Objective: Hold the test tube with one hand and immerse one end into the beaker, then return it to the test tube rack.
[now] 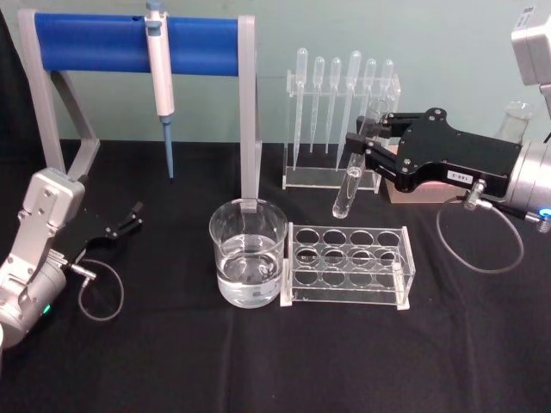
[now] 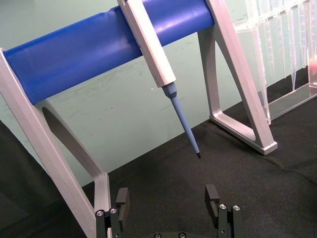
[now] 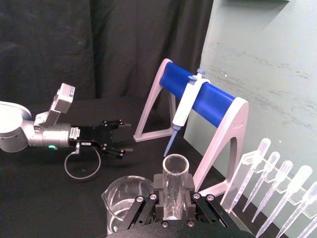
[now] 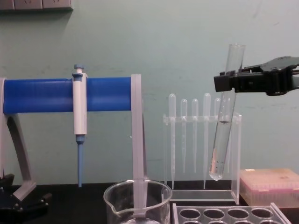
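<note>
Your right gripper (image 1: 362, 142) clamped on the clear, tilted test tube (image 1: 349, 189) raised near the rack (image 1: 348, 297), beaker (image 1: 225, 249) beside the rack part-filled with clear liquid, left gripper (image 1: 133, 217) fingers apart.

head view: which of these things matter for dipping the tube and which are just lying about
In the job: test tube, held in the right end effector; beaker; test tube rack.
Lying about: pipettor; blue stand; pipettes; left end effector, idle, open.

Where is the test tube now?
In the head view, the test tube hangs right of centre, gripped by the right gripper, in the air between the pipettes and the test tube rack.
</note>
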